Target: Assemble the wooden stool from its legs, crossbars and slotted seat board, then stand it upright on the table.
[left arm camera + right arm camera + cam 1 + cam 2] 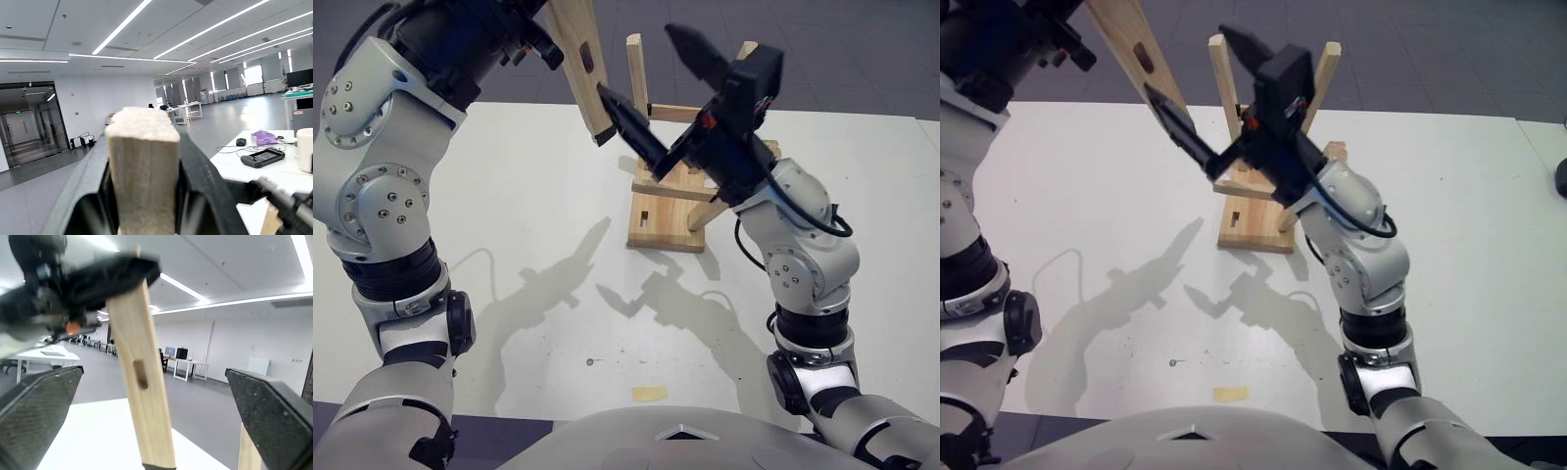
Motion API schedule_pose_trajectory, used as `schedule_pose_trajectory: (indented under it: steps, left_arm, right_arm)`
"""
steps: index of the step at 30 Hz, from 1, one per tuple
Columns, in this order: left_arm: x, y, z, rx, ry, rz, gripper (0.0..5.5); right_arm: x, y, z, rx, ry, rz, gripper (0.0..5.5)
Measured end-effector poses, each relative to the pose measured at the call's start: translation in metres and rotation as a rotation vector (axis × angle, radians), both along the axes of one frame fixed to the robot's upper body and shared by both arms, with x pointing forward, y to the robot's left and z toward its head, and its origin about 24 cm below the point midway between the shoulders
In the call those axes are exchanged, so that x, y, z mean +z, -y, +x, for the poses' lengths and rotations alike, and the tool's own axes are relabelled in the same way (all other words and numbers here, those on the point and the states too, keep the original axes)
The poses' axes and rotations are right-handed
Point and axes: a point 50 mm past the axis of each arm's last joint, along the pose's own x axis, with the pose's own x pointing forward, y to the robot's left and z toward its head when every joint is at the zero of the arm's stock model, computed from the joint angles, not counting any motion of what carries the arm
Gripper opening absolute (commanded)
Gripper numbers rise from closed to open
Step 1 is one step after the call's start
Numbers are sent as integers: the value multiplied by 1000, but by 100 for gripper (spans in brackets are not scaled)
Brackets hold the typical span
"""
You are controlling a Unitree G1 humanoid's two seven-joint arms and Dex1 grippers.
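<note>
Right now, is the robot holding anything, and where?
Left end effector grips a wooden stool leg by its upper end; right end effector is open, empty.

Ceiling strips [120, 27] are shining evenly from overhead, leaving the white table [509, 176] glaring mildly. Crisp arm shadows [558, 274] are falling toward the robot. In the wrist views, the near leg [143, 171] and dark fingers [39, 406] are blurring out of focus.

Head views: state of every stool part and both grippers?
wooden leg: held tilted above the table, not yet fitted
left gripper: shut on the wooden leg
right gripper: open, fingers short of the leg
seat board: flat on the table, legs slotted in, pointing up
crossbars: fitted between those legs
</note>
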Motion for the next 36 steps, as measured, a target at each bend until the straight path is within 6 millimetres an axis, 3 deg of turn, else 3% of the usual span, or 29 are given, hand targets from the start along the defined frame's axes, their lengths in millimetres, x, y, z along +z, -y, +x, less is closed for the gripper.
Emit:
schedule_pose_trajectory:
  steps: [7,26,30,35,36]
  left_arm:
    - [-1,14,-11,-114,10,12,102]
    - [-6,12,-10,-86,20,31,102]
    - [-8,2,4,21,-13,-9,102]
    - [-14,-20,24,214,-83,-64,102]
    - [-15,-26,27,259,-90,-49,102]
  right_arm:
    - [-13,-1,15,-123,-23,-58,540]
    - [-11,4,20,-174,22,-59,540]
    - [11,11,13,-44,-12,160,540]
    - [61,40,2,123,8,433,540]
    - [74,57,0,128,30,470,540]
